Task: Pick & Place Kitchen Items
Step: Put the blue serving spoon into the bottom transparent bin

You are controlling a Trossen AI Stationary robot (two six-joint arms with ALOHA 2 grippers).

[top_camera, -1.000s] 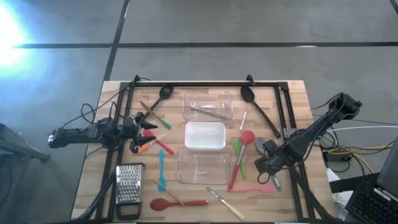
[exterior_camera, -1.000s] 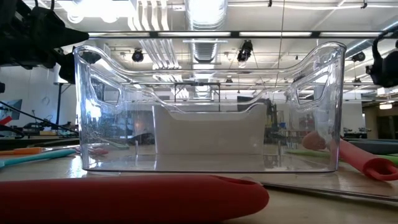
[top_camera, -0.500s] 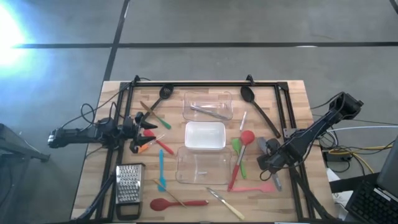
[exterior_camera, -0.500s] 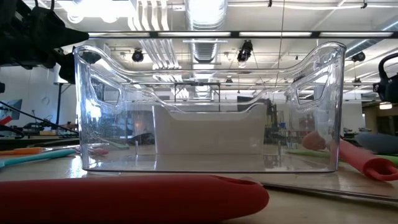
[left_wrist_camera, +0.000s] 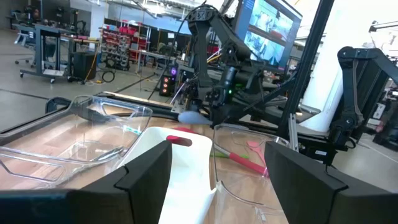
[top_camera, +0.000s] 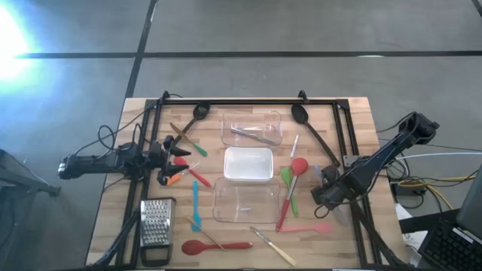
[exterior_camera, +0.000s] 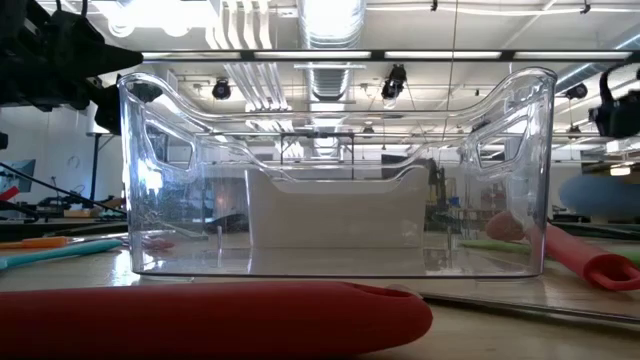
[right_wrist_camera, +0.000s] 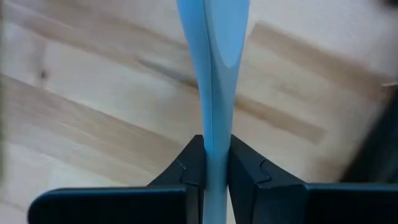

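Near the table's right edge my right gripper [top_camera: 324, 197] is shut on a light blue spoon-like utensil [right_wrist_camera: 214, 93], whose head [left_wrist_camera: 189, 116] points to the far side. The utensil hangs above the table [exterior_camera: 600, 195]. My left gripper [left_wrist_camera: 217, 186] stands open at the table's left [top_camera: 177, 158], over red, orange and green small tools, with nothing between its fingers. A red spoon [top_camera: 297, 169], a green tool [top_camera: 286, 178] and a pink spatula [top_camera: 305, 228] lie flat left of the right gripper. My right gripper pinches the utensil's narrow handle [right_wrist_camera: 215, 158] between its two fingers, just behind where it widens into the head. The fingers come from above, pointing down, and lie across the handle. The utensil is lifted clear of the table, about level.
Three tubs stand in a row mid-table: the clear far one [top_camera: 226, 120] with metal tongs, a white middle one [top_camera: 230, 177], a clear near one [top_camera: 220, 214]. A steel grater [top_camera: 157, 226], a teal tool [top_camera: 194, 203], a red spoon [top_camera: 218, 245], black ladles [top_camera: 309, 128] and a black frame [top_camera: 248, 102] surround them.
My right gripper dipped toward the table, then rose a little. The light blue utensil has come up off the table with it and now hangs clear.
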